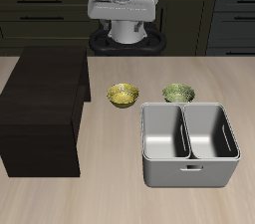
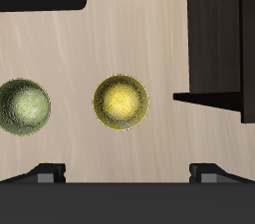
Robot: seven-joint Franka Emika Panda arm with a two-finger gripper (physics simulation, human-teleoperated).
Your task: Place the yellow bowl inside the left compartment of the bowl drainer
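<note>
The table [image 1: 120,193] is carrying every object. The dark cabinet block [image 1: 42,109] is occupying one side of it. The bowl drainer [image 1: 189,144] is sitting near the front edge, both compartments holding nothing. The yellow bowl [image 1: 123,95] is resting upright on the tabletop behind the drainer, between the cabinet and the olive-green bowl [image 1: 178,93], touching neither. The gripper [image 2: 127,174] is hanging above the yellow bowl [image 2: 122,102], its two fingertips [image 2: 45,173] spread wide apart and gripping nothing.
</note>
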